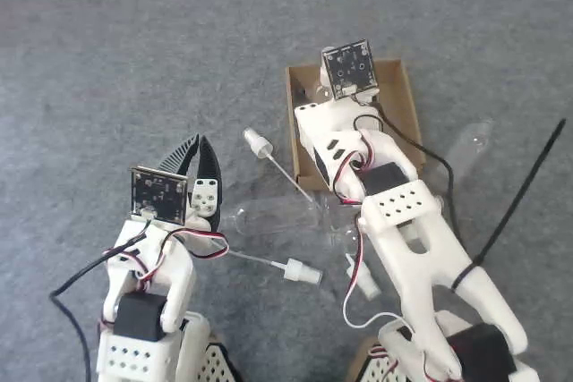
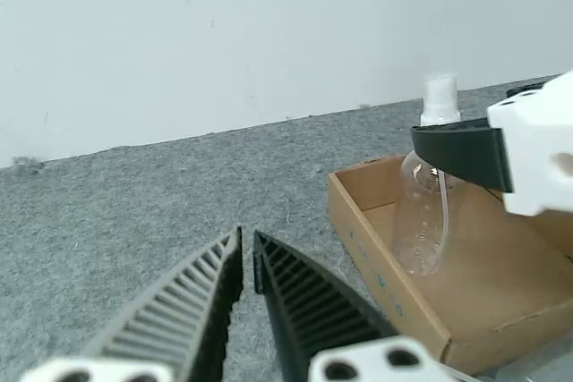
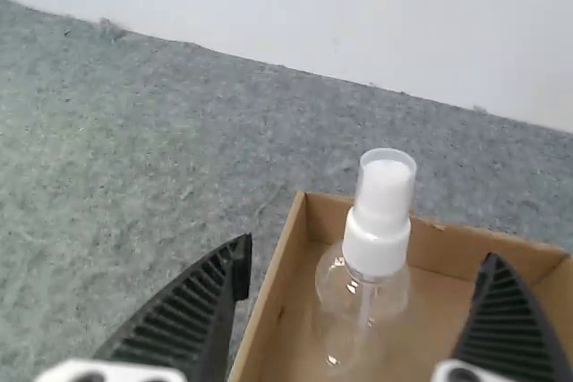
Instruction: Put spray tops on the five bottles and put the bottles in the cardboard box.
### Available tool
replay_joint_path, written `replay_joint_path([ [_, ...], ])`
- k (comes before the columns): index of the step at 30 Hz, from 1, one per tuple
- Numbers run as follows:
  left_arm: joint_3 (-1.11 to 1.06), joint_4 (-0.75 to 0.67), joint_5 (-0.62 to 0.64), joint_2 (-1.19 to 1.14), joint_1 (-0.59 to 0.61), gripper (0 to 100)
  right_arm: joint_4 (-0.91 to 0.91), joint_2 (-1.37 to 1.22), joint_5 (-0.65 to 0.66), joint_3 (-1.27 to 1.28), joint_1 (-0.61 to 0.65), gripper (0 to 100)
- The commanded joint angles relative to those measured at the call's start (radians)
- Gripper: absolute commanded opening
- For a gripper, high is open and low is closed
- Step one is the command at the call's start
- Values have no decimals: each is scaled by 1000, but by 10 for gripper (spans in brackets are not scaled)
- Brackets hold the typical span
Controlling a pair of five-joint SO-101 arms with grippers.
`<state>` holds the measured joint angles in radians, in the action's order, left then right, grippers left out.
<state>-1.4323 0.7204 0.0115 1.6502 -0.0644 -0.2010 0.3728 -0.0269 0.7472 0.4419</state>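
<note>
Right gripper [image 3: 367, 252] spread around upright bottle [image 3: 363, 306], nozzle up, in box [image 3: 285, 284]; left gripper [image 2: 248, 234] closed.

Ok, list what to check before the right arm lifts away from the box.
1. Spray top sits on the bottle: ok.
2. Bottle stands upright inside the cardboard box: ok.
3. Right gripper open, a jaw on each side of the bottle: ok.
4. Jaws free of the bottle: cannot tell; in the left wrist view a finger crosses its neck.
5. Left gripper shut, empty and apart from the box: ok.
6. Other bottles finished: not ok; a bare bottle and a loose spray top lie on the table.
</note>
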Motion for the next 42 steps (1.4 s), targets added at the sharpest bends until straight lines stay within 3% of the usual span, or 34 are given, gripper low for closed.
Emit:
replay_joint_path([
  [1,4,-32,0,9,2,12,117,-82,-11,-9,-21,330],
  [6,4,-32,0,8,2,12,225,-245,-9,-41,-51,330],
  [14,4,-32,0,9,2,12,239,-435,-15,-187,-104,330],
  [26,4,-32,0,9,2,12,239,-490,-17,-229,-96,328],
  [34,2,-32,0,9,0,12,326,-498,-9,-201,-99,133],
  [42,2,-32,0,8,0,12,331,-498,-9,-201,-97,118],
])
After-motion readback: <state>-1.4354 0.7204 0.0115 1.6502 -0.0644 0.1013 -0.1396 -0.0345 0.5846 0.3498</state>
